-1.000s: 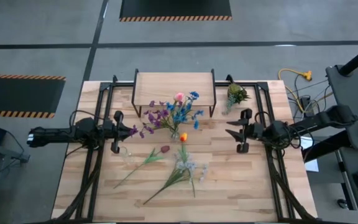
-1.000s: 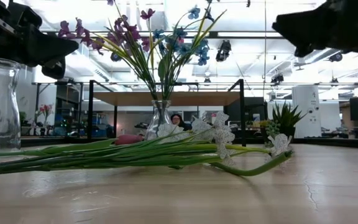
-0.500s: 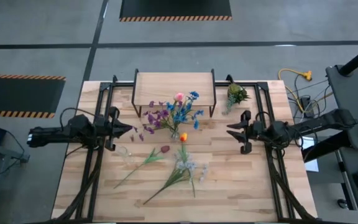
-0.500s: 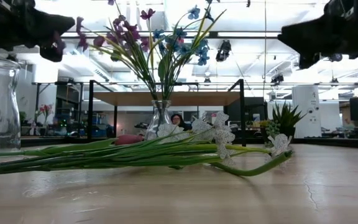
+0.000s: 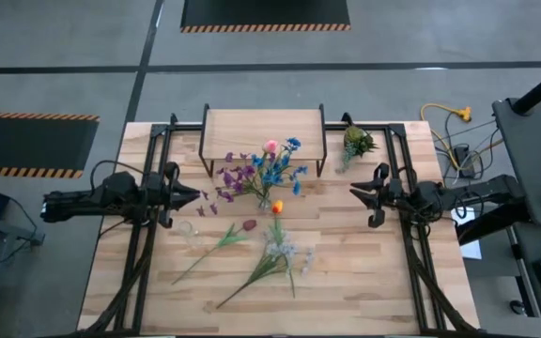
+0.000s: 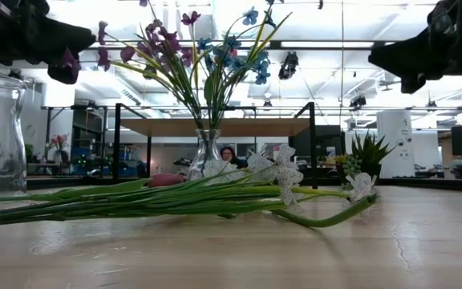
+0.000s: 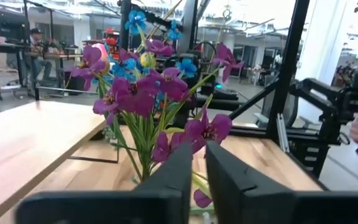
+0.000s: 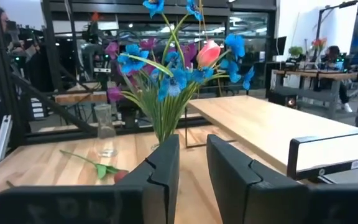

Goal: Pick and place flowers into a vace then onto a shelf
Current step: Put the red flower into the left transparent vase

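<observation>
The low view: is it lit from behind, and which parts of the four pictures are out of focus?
Low view: bright ceiling lights behind turn both arms into dark silhouettes, and the near tabletop is soft. Left wrist view: its own fingers are blurred, and the purple flowers are sharper. Right wrist view: the near fingers are soft, and the blue flowers are clear. High view: evenly lit.
</observation>
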Controlling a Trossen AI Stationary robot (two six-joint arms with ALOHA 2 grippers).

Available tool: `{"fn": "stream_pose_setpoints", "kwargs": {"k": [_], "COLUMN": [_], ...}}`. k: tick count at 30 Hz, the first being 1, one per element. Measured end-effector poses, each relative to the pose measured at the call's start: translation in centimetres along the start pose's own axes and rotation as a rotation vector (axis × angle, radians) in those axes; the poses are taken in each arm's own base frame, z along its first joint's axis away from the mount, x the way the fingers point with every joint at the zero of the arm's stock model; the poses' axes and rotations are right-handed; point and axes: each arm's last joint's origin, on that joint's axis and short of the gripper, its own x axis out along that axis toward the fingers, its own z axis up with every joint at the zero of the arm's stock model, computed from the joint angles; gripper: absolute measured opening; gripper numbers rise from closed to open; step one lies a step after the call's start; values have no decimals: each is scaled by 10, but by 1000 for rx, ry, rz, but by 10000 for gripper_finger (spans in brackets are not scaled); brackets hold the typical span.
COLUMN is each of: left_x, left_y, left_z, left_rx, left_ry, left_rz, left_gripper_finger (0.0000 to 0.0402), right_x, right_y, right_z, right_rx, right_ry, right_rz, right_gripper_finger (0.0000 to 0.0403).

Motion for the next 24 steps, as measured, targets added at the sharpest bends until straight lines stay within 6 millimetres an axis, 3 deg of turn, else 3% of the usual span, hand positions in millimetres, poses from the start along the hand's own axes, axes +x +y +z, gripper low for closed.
{"fn": "stream_pose_setpoints", "kwargs": {"k": [5,9,15,24], "left_x": [-1,-7,-13,12], "left_y": [-1,-3,-5,-10], "left_z": [6,29,66,108], "left_rx": [86,103,88,37], "left_ry": [-31,-89,22,229], "left_rz": [-2,-9,34,59], "left_gripper_finger": [140,193,207,207], "right_x": [0,0,0,0], "right_y": [0,0,-3,-5], "right_z": [1,1,1,1], "right_rx": [-28,-32,-32,-55], "right_ry": [-8,-7,-6,-4], "right_rz": [-6,-12,-92,-183], "right_gripper_finger": [72,72,72,72]}}
